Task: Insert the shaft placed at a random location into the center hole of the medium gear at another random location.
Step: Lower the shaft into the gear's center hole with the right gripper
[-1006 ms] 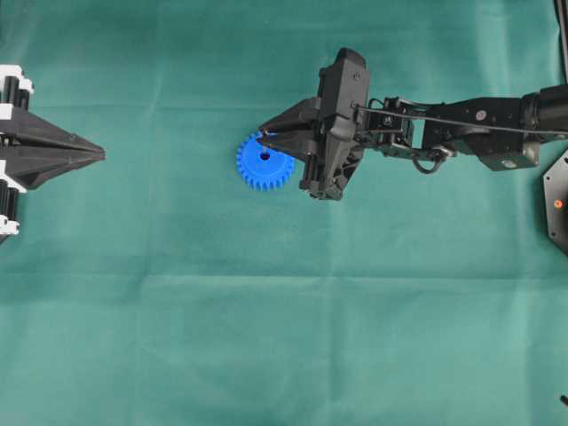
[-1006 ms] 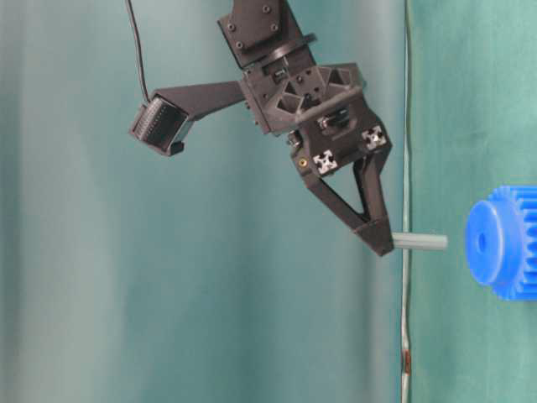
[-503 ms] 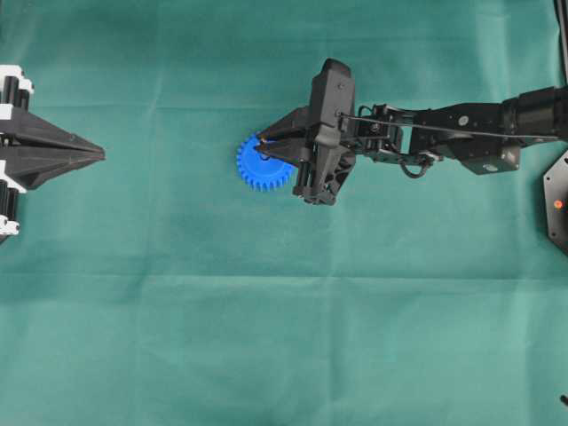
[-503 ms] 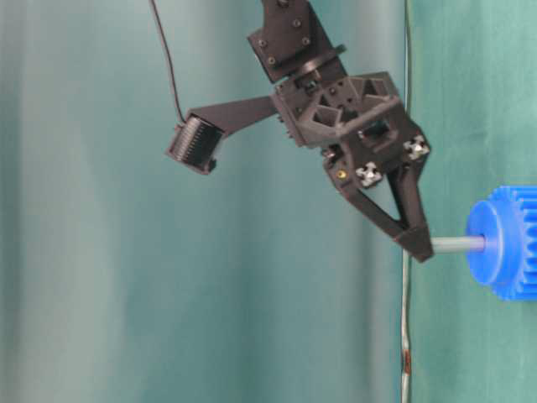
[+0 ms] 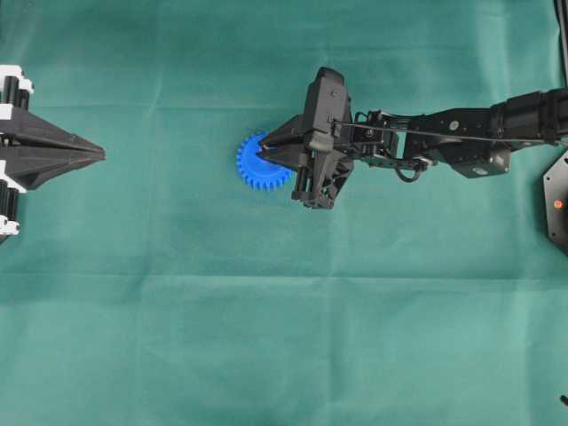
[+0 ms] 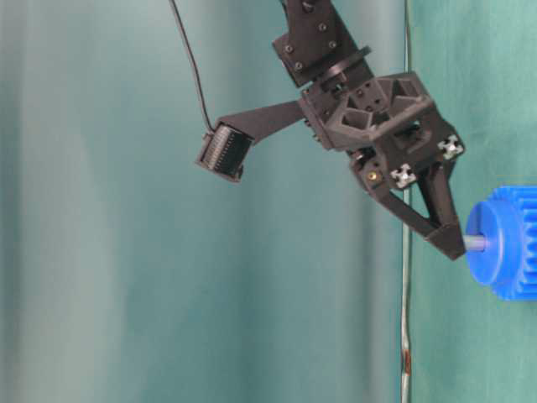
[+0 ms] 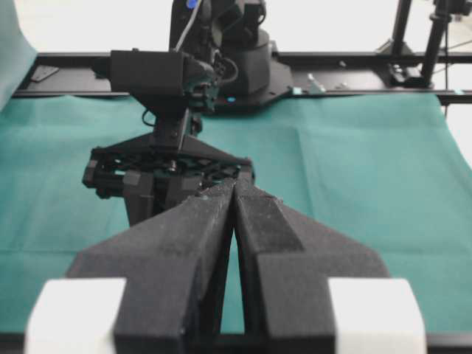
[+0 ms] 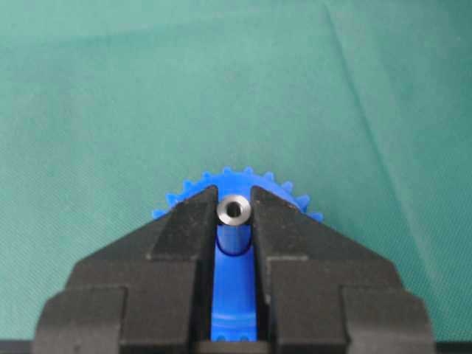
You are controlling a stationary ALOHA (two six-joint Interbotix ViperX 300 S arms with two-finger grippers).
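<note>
Between right gripper jaws, shaft enters medium gear

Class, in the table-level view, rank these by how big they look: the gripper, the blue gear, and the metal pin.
1. Right gripper, largest.
2. Blue gear, partly cut off by the frame edge.
3. Metal pin, only a short stub showing.
</note>
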